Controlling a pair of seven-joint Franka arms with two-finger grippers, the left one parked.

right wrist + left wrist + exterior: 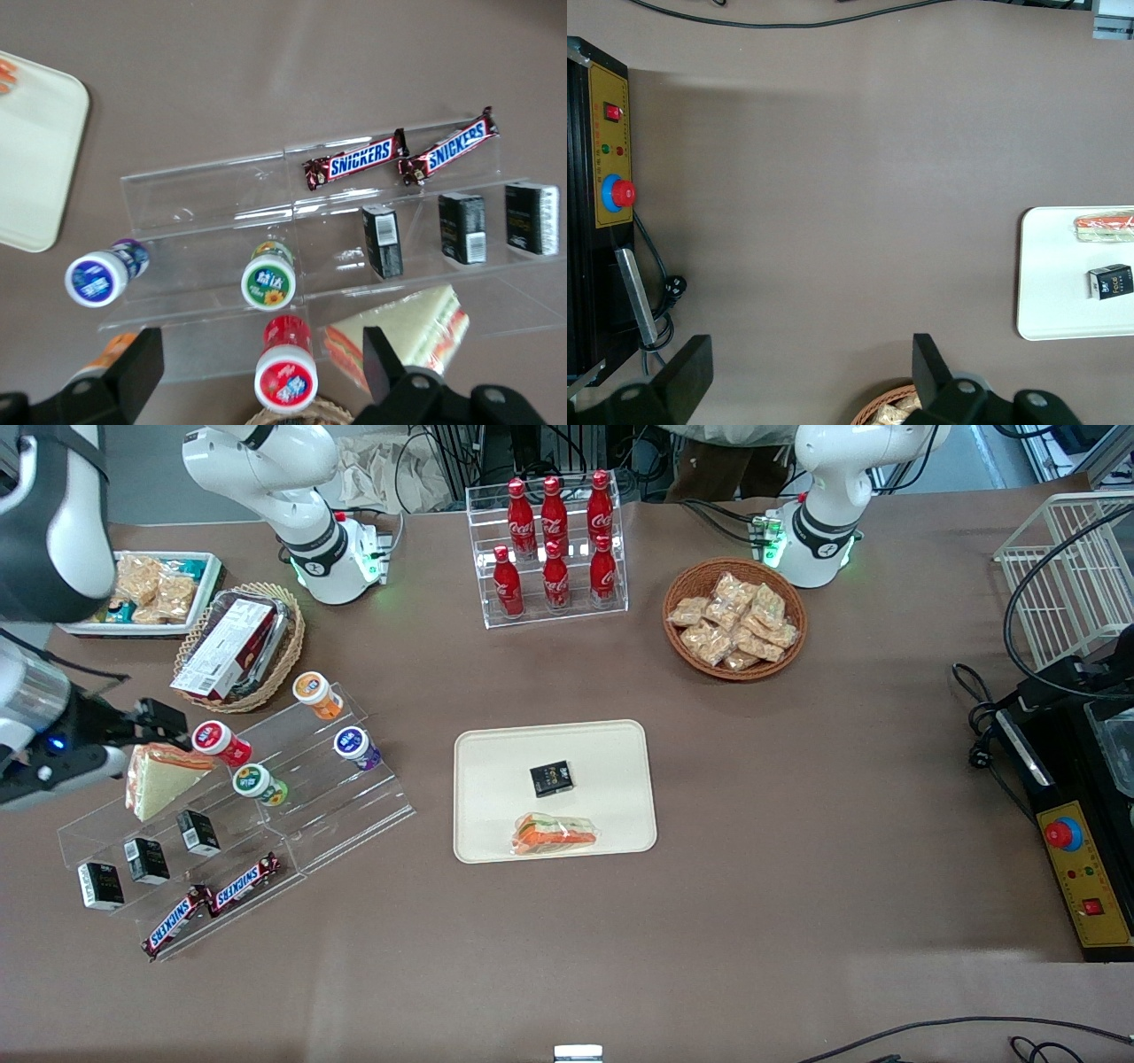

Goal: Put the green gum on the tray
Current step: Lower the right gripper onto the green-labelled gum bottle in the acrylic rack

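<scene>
Hovering above the acrylic shelf (239, 806), our gripper (257, 376) was wide open, empty. Only the wrist view showed its fingers (133, 367) framing the red-lidded canister (285, 376); the green gum (268, 282) stood just beside it, the tray (496, 753) well apart.

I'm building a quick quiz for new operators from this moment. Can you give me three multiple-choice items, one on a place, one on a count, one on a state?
1. Where is the green gum?
A. on the clear stepped shelf
B. on the tray
C. in the basket

2. How many cola bottles stand in the clear rack?
A. four
B. six
C. eight

3. How is the gripper?
A. shut on the green gum
B. open above the shelf
C. shut on a sandwich

Answers:
1 A, it stands on the clear stepped shelf beside the red gum, off the tray.
2 B, two rows of three.
3 B, its fingers stand apart and hold nothing.
</scene>
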